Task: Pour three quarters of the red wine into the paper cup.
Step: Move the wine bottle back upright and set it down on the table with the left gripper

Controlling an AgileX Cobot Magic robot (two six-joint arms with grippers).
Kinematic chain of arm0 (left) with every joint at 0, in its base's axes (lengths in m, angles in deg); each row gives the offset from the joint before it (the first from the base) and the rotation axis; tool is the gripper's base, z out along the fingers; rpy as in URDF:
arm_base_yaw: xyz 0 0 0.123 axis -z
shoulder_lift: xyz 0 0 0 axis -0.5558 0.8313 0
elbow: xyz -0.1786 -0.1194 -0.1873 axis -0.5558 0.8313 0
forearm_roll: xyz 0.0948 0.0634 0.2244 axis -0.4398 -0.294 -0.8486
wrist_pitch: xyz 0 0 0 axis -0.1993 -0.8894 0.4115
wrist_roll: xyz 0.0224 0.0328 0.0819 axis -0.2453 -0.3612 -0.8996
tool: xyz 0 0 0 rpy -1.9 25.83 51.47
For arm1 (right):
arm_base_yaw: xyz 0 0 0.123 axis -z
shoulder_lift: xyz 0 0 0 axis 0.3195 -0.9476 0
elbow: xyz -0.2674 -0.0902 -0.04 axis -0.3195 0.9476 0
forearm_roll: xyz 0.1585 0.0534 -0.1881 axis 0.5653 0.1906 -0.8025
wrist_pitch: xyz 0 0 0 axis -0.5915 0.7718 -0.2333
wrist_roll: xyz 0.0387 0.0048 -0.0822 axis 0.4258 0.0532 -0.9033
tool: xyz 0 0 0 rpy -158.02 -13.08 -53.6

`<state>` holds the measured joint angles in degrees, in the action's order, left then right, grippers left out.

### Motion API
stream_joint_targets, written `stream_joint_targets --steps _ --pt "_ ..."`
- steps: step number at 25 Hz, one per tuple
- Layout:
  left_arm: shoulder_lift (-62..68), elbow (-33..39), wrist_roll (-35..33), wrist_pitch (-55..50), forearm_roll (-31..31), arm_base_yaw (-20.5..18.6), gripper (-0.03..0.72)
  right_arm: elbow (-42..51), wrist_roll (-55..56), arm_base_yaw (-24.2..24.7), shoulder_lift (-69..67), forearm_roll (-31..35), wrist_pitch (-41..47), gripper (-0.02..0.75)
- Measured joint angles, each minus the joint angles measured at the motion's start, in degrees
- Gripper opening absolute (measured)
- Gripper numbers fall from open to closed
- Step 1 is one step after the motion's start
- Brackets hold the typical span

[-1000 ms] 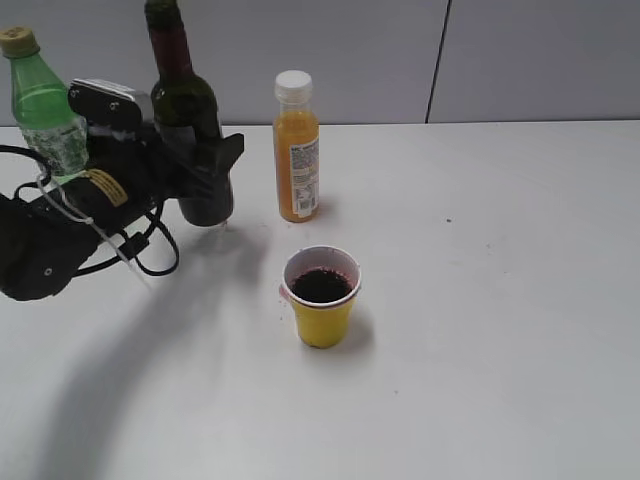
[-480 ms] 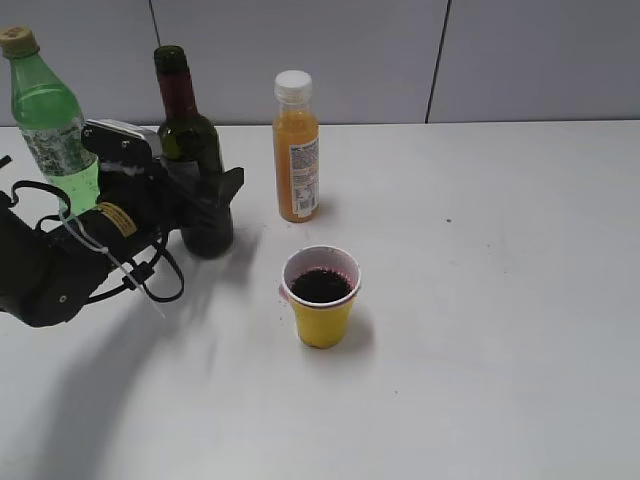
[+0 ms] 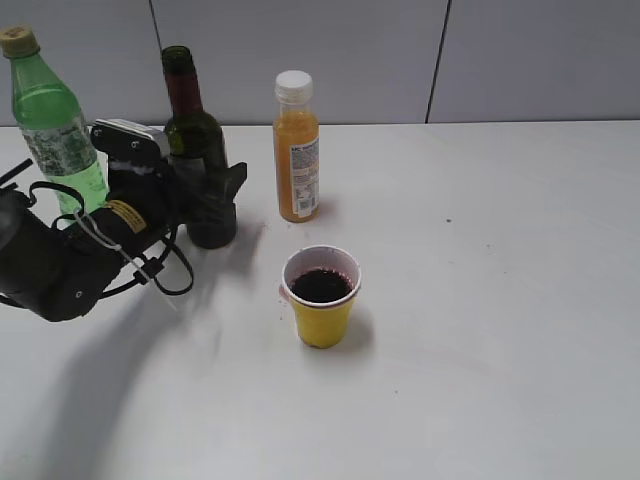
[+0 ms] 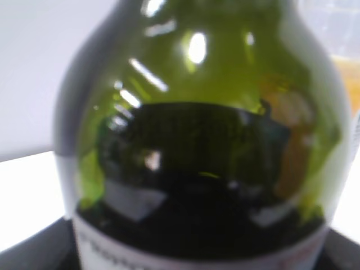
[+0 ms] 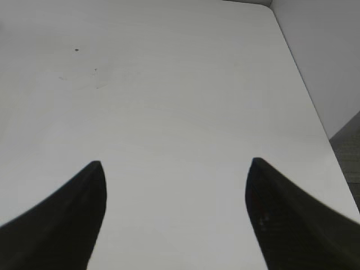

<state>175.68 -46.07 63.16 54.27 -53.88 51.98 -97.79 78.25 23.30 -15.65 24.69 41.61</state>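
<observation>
The dark green wine bottle (image 3: 196, 140) stands upright on the white table at the back left. My left gripper (image 3: 210, 205) is shut around its lower body. In the left wrist view the bottle (image 4: 197, 112) fills the frame, with dark red wine (image 4: 197, 219) low inside and a white label at the bottom. The yellow paper cup (image 3: 321, 297) stands in the middle of the table, holding dark red wine (image 3: 320, 285) below its rim. My right gripper (image 5: 175, 169) is open and empty over bare table; it does not show in the exterior view.
An orange juice bottle (image 3: 296, 147) with a white cap stands just right of the wine bottle. A light green plastic soda bottle (image 3: 52, 120) stands at the far left, behind my left arm. The table's far right edge (image 5: 306, 84) shows in the right wrist view.
My left gripper has lowered the wine bottle onto the table and shifted it slightly right. The cup and other bottles have not moved.
</observation>
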Motion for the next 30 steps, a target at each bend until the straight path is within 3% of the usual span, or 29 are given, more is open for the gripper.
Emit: stream_joint_targets --steps 22,30 --pt "0.55 -0.38 -1.12 0.81 1.07 0.00 0.544 0.00 0.00 0.00 0.00 0.00 0.00 0.583" --pt "0.55 0.73 -1.72 2.59 1.66 0.00 0.597 0.00 0.00 0.00 0.00 0.00 0.00 0.583"
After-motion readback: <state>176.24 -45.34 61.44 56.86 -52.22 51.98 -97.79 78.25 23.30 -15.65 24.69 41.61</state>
